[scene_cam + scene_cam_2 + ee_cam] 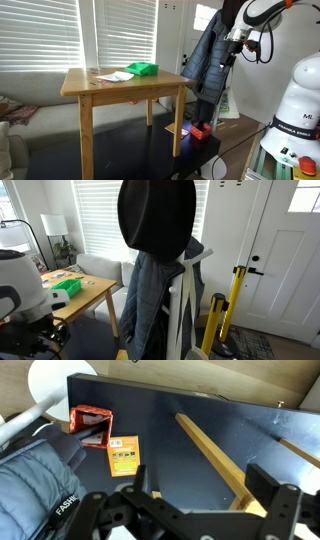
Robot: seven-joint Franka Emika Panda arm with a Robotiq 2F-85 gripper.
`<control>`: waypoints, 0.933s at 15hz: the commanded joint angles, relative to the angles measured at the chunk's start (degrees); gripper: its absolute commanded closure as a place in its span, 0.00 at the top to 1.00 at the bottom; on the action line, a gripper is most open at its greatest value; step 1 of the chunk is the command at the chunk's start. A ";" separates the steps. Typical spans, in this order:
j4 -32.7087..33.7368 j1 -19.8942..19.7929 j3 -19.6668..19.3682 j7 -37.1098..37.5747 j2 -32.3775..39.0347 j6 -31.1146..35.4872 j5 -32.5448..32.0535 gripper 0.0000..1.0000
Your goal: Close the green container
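Note:
The green container (143, 69) sits on the wooden table (100, 88) near its back edge, and it also shows in an exterior view (68, 286). It is too small to tell how its lid stands. My gripper (236, 42) hangs high in the air, well off to the side of the table and far from the container, beside a hanging jacket. In the wrist view the gripper (205, 490) is open and empty, looking down at the dark floor and a wooden table rail (215, 455). The container is out of the wrist view.
White papers (115, 76) lie on the table next to the container. A dark jacket on a coat rack (210, 55) hangs close to the gripper. A red box (90, 425) and an orange card (124, 455) lie on the floor. A sofa (20, 110) stands beyond the table.

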 commanded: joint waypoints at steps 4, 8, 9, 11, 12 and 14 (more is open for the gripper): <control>3.21 5.02 10.86 1.56 -0.54 -1.49 -1.97 1.00; 5.23 9.47 19.95 7.37 1.82 1.06 -2.23 1.00; 6.28 9.86 21.95 9.82 2.83 1.78 -2.34 1.00; 9.59 9.04 25.86 17.03 5.67 1.54 -2.34 1.00; 11.21 9.04 26.99 19.19 7.02 1.97 -2.20 1.00; 13.48 8.71 29.84 21.36 9.27 4.13 -4.68 1.00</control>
